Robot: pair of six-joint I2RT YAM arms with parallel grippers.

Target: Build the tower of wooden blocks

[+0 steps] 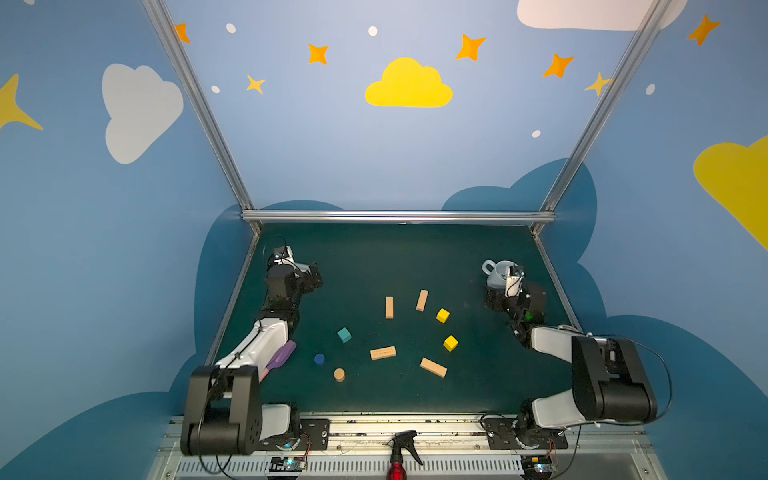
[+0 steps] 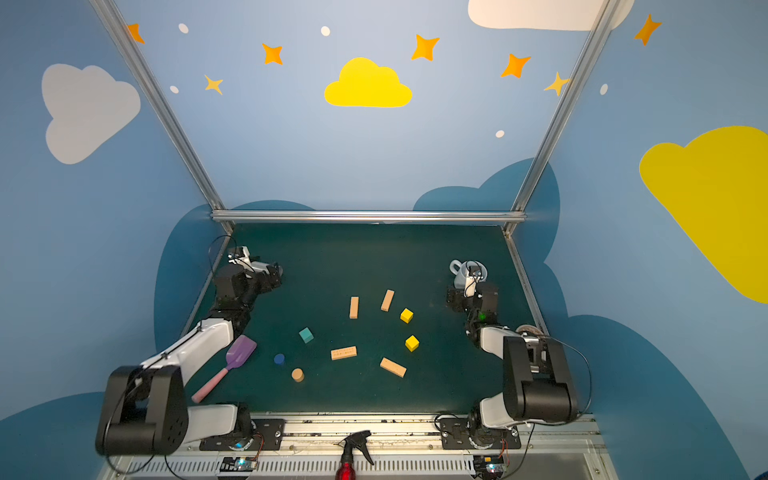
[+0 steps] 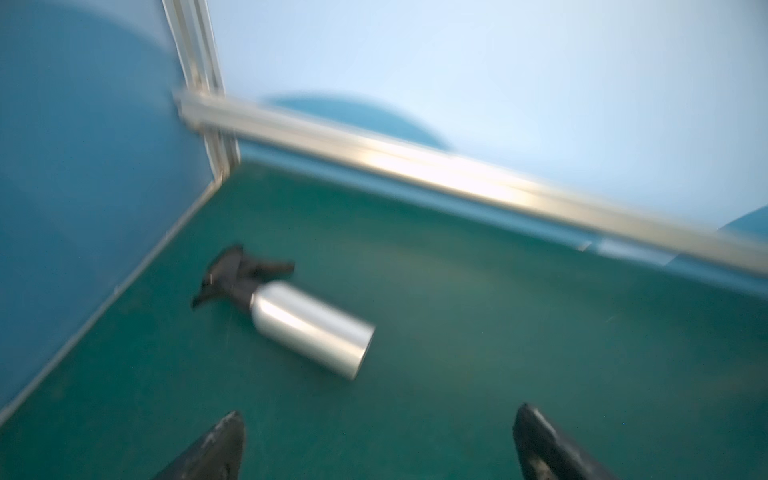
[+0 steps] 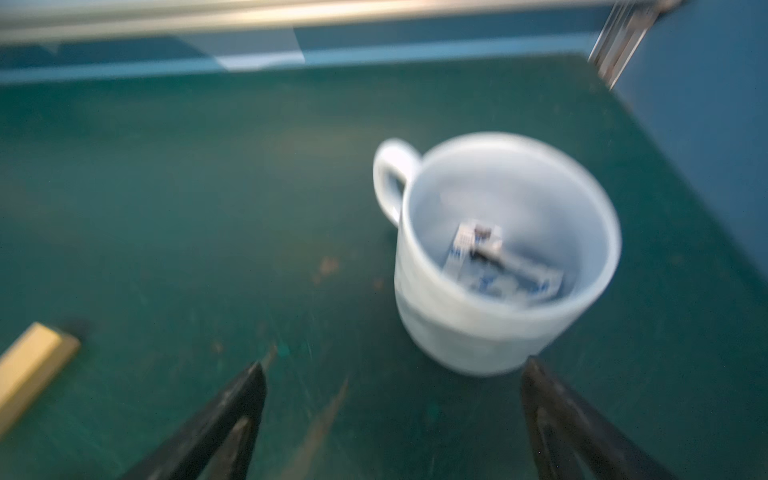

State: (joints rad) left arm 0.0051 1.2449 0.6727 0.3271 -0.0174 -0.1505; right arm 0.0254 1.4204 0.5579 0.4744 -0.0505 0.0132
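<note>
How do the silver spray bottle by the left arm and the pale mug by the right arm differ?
The silver spray bottle lies on its side; the pale mug stands upright. The bottle is shiny metal with a black trigger head; the mug is matte with a loop handle. The mug is open-topped with something small inside; the bottle is closed. Both rest on the green table, held by nothing.

The mat (image 1: pixel 374 257) lies bare toward twelve o'clock and inside the ring of wood blocks (image 1: pixel 382 353). A mug (image 1: pixel 494 278) blocks two o'clock, a purple scoop (image 2: pixel 241 349) eight o'clock.
</note>
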